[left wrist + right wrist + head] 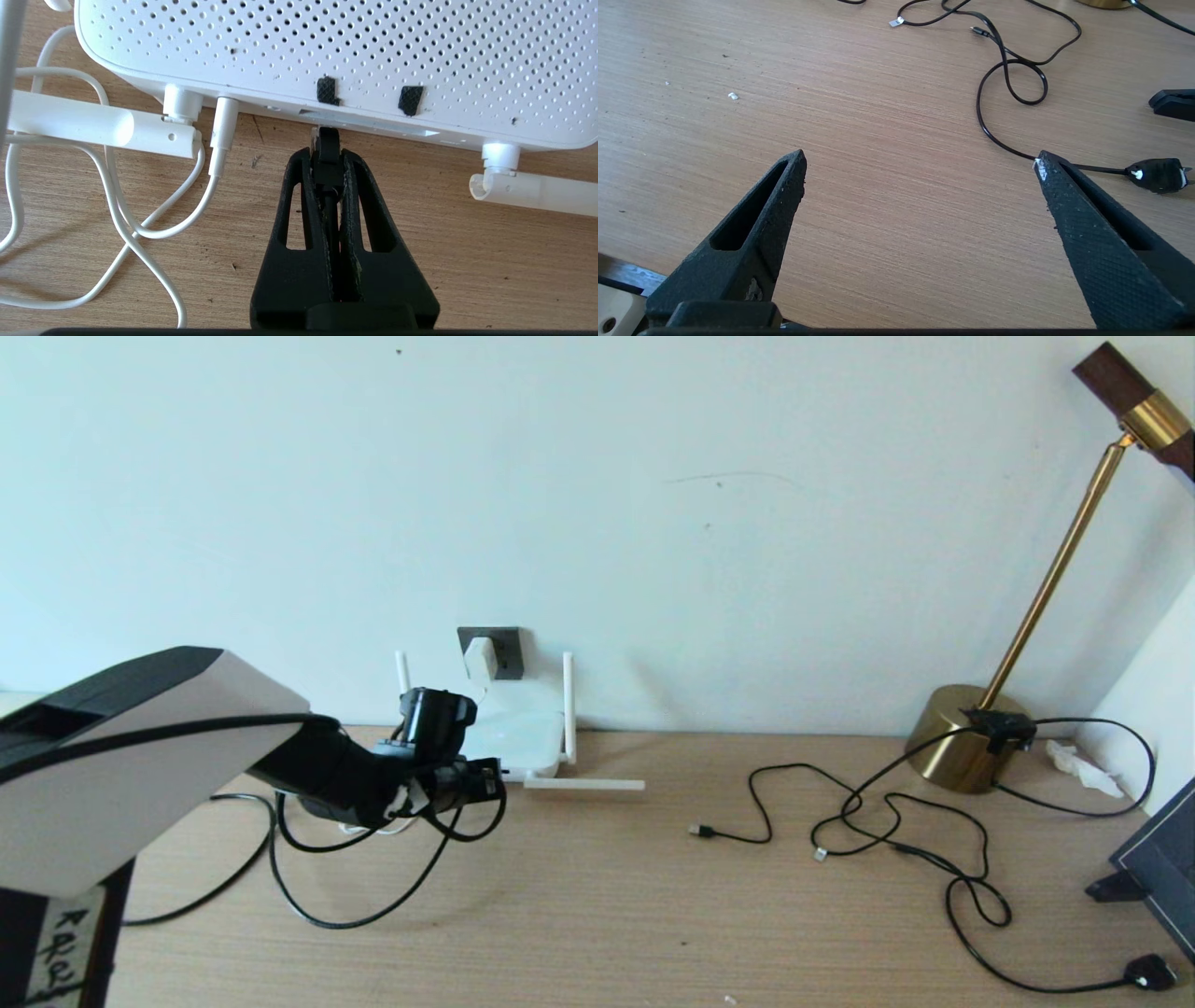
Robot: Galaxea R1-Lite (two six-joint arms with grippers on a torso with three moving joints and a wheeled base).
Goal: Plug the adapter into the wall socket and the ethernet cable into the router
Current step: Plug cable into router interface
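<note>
The white adapter [482, 660] sits plugged into the dark grey wall socket [505, 649] above the router [516, 728]. In the left wrist view the router [327, 56] fills the far side, its white cord [223, 135] plugged in at the front edge. My left gripper [327, 156] is shut on the ethernet cable's black connector [328, 144], whose tip touches the router's port strip [369, 122]. The thick black ethernet cable [308, 905] loops back from my left gripper [485, 777] over the desk. My right gripper [920, 163] hovers open over bare desk, out of the head view.
Two folded antennas [70, 122] [532, 191] lie along the router's front. Thin black cables [896, 821] with small plugs sprawl at the right, ending in a black plug [1150, 973]. A brass lamp [971, 737] and a dark stand [1153, 877] occupy the right edge.
</note>
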